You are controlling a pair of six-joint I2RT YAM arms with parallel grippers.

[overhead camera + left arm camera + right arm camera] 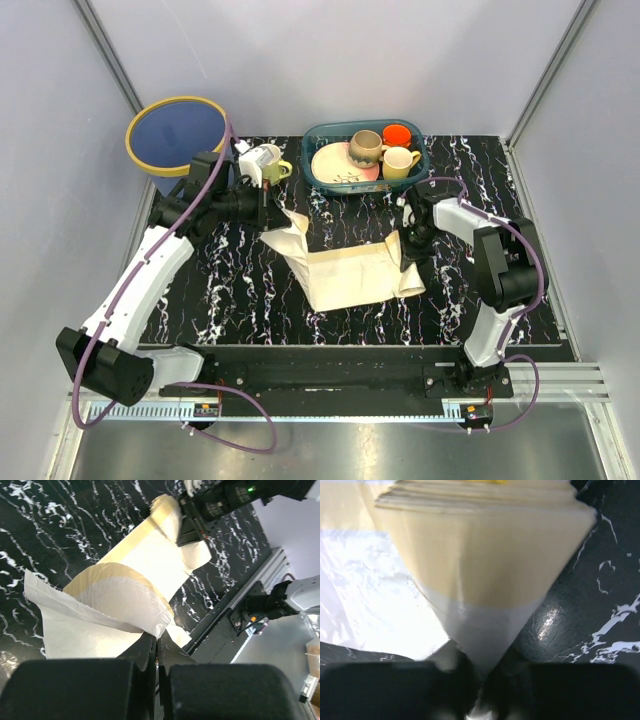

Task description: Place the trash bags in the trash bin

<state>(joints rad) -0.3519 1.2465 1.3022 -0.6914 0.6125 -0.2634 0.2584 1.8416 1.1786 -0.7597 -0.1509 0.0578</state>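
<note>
The black white-veined table (pixel 230 300) carries a cream trash bag (pixel 345 272) spread mid-table, a teal dish basket (pixel 306 162) at its far edge, and a yellow mug (pixel 279 172) left of that.

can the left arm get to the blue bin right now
Probably yes: the trash bin stands close to the left gripper, only its own arm between. But the right gripper also clamps the trash bag, tethering it.

Trash bags (pixel 350 272): thin cream plastic film, crinkled, half translucent, soft sheen. Table (pixel 230 290): glossy black marble-look top, white veins, reflects light. Trash bin (pixel 180 135), upper left: smooth blue plastic, yellow rim. Basket (pixel 372 187): glossy teal plastic. Left fingers (pixel 90 690): matt black.
</note>
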